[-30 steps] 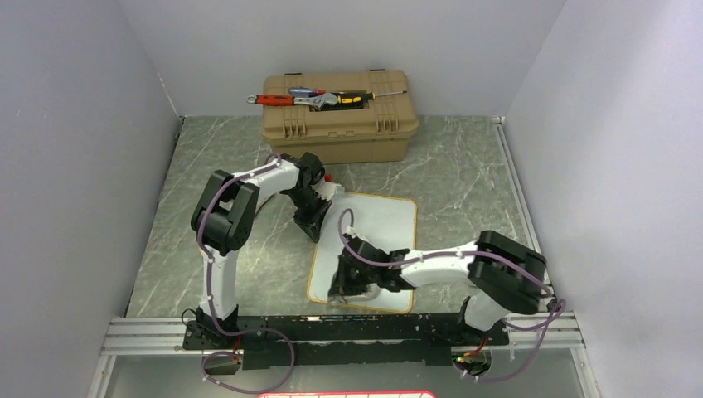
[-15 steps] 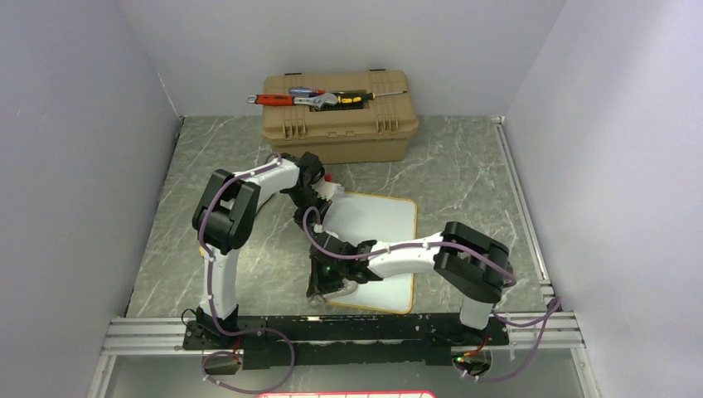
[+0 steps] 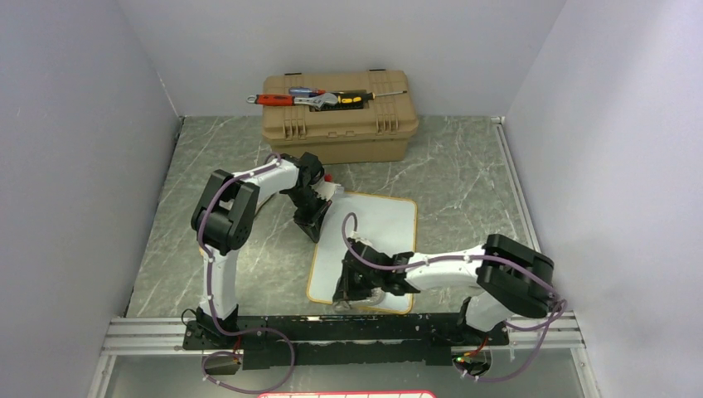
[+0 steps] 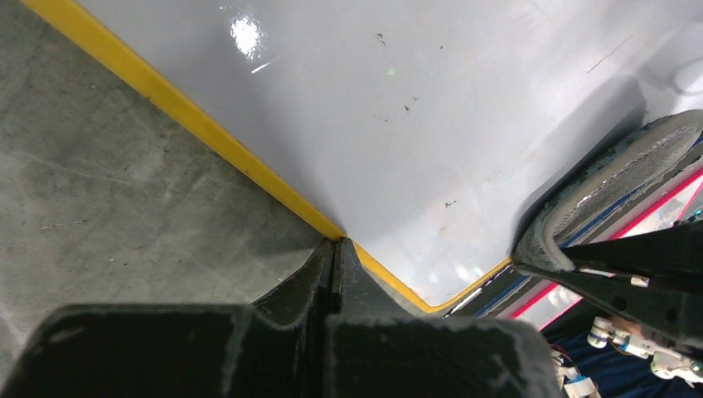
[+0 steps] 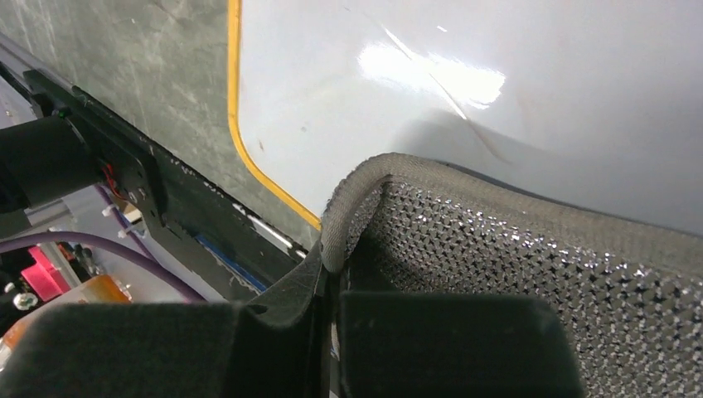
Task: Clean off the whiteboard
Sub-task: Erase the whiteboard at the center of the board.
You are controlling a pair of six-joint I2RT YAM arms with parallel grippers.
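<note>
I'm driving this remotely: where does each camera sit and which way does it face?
Top external: above and behind the bases, looking down the table toward the toolbox; both arms show.
Left wrist: on the left arm, facing down at the whiteboard rim; the shut left end effector shows.
Right wrist: facing down at the whiteboard's near corner; the right end effector pinches a grey cloth.
Shared: both wrist views show the whiteboard and the grey cloth.

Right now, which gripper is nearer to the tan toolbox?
Left. The left gripper, shut, touches the whiteboard on its left rim, in the half toward the toolbox. The right gripper, shut on a grey cloth, is at the board's near edge, farther away.
</note>
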